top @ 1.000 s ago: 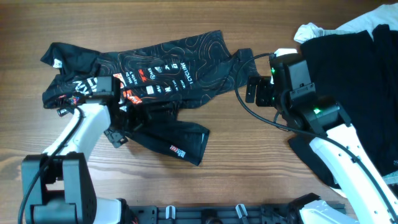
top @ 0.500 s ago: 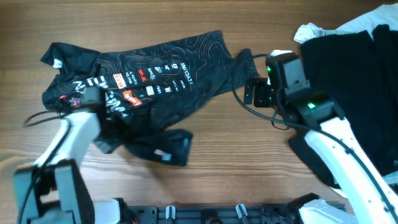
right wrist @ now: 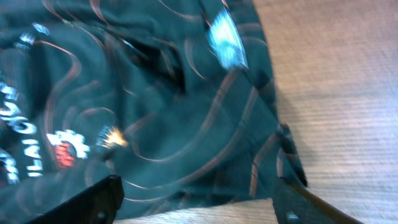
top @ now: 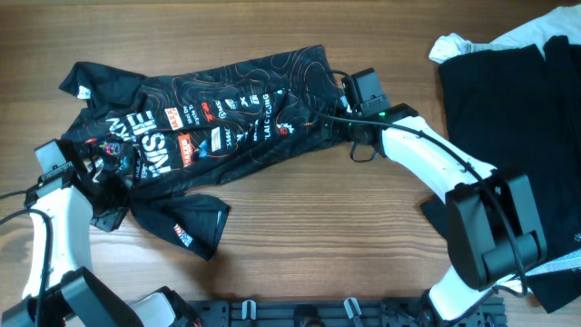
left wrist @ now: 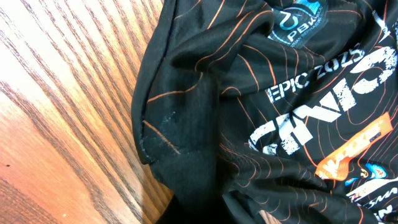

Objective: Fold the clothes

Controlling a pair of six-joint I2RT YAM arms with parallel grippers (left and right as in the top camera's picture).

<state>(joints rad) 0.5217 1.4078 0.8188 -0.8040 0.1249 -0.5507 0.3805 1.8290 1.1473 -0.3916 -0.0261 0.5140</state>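
— Where does the black jersey (top: 227,113) lie?
— It is spread over the left half of the table (top: 363,236), nearer the far edge, with one sleeve trailing toward the near edge.
— And the arms?
— The right gripper (top: 334,116) is at the jersey's right end, its fingers (right wrist: 102,200) set wide apart. The left gripper (top: 107,186) is at the jersey's left end; it is shut on the fabric.
— Anything else?
— Black garments (top: 508,91) and a white garment (top: 458,44) are heaped at the far right corner.
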